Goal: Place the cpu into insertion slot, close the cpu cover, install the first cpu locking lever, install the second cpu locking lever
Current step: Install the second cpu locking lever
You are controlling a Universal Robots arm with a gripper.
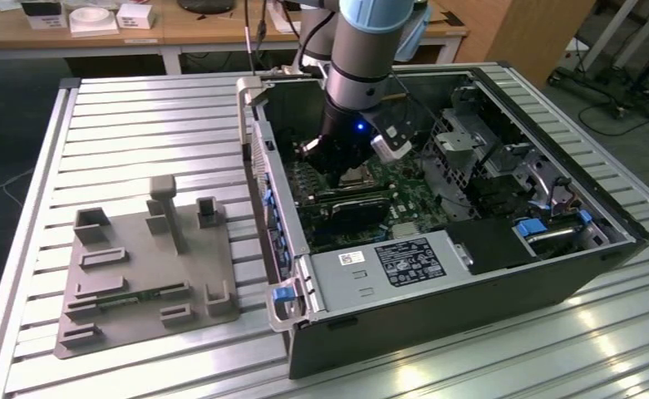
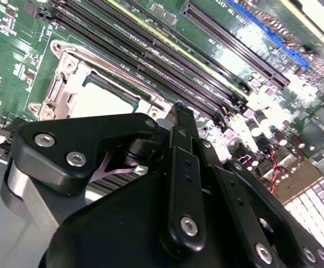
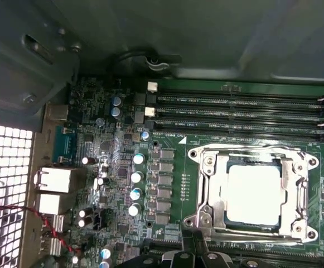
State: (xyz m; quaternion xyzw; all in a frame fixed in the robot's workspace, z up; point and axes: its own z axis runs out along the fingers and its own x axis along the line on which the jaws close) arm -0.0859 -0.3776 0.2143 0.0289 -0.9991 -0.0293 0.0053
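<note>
Your cpu [image 3: 253,192] sits in the socket on the motherboard [image 3: 122,167], with the cover [image 3: 252,192] lying flat around it, framing its bright top. Your gripper [image 1: 346,162] hangs just above the socket inside the open case [image 1: 590,258] on the bench [image 1: 147,125]. The fingers [image 2: 184,167] are pressed together.

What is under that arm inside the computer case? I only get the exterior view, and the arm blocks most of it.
Observer: In the first wrist view, the cpu lies flat, seated on the green motherboard.
Operator: Is anything over it?
Observer: The cpu cover appears to lie flat around it; the chip's silvery top shows through the open centre.
Operator: What's next to it?
Observer: Long black memory slots run along one side of the cover, apart from it.
</note>
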